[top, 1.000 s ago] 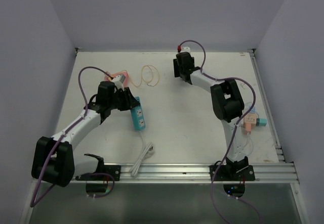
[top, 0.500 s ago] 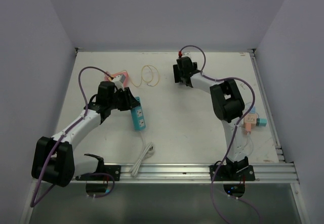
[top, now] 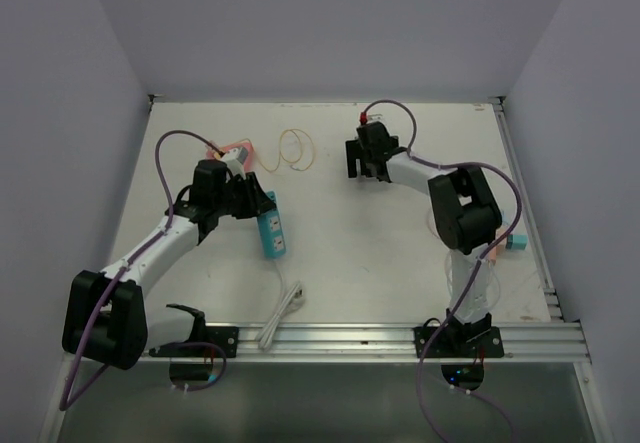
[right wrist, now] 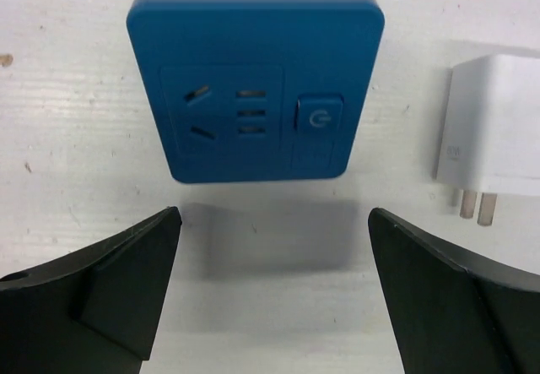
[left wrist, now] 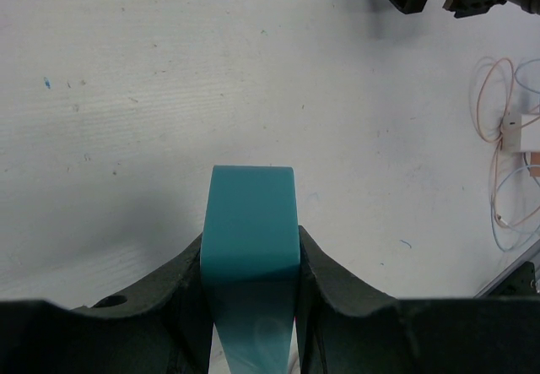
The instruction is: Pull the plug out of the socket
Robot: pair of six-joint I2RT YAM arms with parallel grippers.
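In the right wrist view a blue socket block (right wrist: 256, 78) with one outlet face and a power button lies on the table. A white plug (right wrist: 494, 129) lies to its right, prongs bare and apart from the block. My right gripper (right wrist: 274, 214) stands wide open just short of the block, nothing between its fingers. From above, that gripper (top: 365, 160) is at the table's far middle, and the block and plug do not show there. My left gripper (top: 254, 204) is shut on the far end of a teal power strip (top: 272, 225), whose end (left wrist: 251, 214) sits clamped between the fingers.
A pink box (top: 237, 153) and a loop of thin wire (top: 295, 148) lie at the far left. The strip's white cable (top: 283, 308) runs to the metal rail (top: 350, 338). Pink and teal pieces (top: 505, 242) sit at the right edge.
My right gripper has opened wide and drawn back toward the near side, with its elbow swinging right. The left arm and the teal strip have not moved.
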